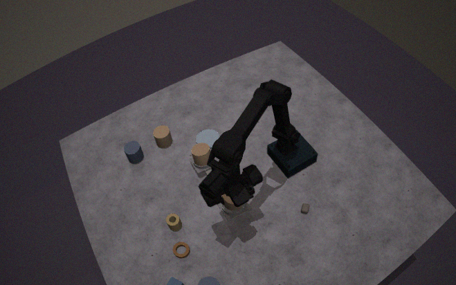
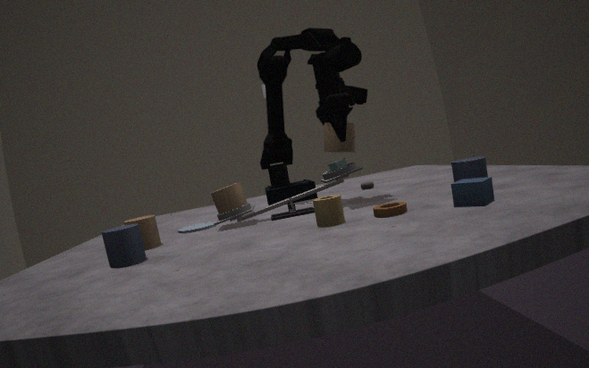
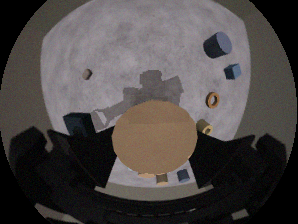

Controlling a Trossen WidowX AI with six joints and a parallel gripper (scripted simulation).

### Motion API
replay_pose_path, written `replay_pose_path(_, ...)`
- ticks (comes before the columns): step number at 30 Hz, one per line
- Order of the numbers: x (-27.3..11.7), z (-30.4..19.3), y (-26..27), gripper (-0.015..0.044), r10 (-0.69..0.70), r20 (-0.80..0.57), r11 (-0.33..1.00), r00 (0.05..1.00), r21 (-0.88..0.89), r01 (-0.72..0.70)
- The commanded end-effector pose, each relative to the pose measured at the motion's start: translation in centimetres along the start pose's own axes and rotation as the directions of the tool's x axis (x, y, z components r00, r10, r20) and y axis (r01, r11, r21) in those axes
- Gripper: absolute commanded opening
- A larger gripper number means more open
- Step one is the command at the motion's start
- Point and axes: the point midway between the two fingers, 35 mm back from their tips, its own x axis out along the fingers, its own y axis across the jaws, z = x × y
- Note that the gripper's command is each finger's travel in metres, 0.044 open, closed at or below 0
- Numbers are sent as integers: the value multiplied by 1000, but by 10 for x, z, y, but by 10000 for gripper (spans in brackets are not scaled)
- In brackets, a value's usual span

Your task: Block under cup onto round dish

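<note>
My gripper (image 1: 232,200) (image 2: 341,136) is shut on a tan cup (image 2: 331,142) (image 3: 155,140) and holds it upright in the air. Below it, a teal block (image 2: 337,164) sits uncovered on the raised pan of the balance (image 2: 287,200). The beam is tilted, with that end high and the other end low. The other tan cup (image 1: 201,155) (image 2: 230,199) stands tilted on the low pan. The round pale blue dish (image 1: 207,136) (image 2: 196,227) lies on the table close by the low end, with nothing seen on it. The held cup hides the block in the wrist view.
A tan cylinder (image 1: 162,137) (image 2: 151,231) and a blue cylinder (image 1: 134,153) (image 2: 123,246) stand beyond the low end. A yellow tube (image 1: 175,225) (image 2: 329,212), an orange ring (image 2: 390,212), a blue box (image 2: 472,194), a blue-grey cylinder (image 3: 214,46) and a small stone (image 1: 304,208) are elsewhere.
</note>
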Motion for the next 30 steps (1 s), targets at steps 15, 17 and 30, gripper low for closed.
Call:
replay_pose_path(15,-25,-1,3,0,-3,5,1000,1000,-4,3)
replay_pose_path(17,-27,-1,3,0,-3,5,1000,1000,-4,3)
replay_pose_path(30,-27,-2,4,0,0,0,1000,1000,0,0)
